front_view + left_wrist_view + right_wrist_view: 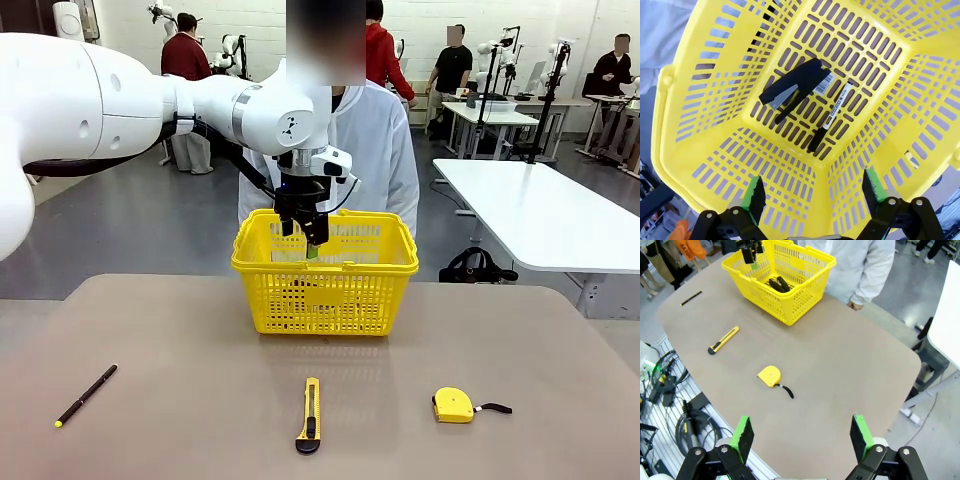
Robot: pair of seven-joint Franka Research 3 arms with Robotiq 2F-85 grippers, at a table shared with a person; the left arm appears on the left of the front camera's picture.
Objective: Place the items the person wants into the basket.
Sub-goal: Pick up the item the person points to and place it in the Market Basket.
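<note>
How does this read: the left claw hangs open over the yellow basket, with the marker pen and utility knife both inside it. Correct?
Not quite. The utility knife lies on the table, outside the basket, as the front view shows. The left claw does hang open over the basket, with the marker pen inside.

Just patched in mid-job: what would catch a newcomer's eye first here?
The bright yellow basket at the far middle of the table, with the left gripper hanging open over it. Inside, on its floor, lie a marker pen and a black stapler. Nearer the camera, the utility knife lies between a thin black pen and a yellow tape measure.
</note>
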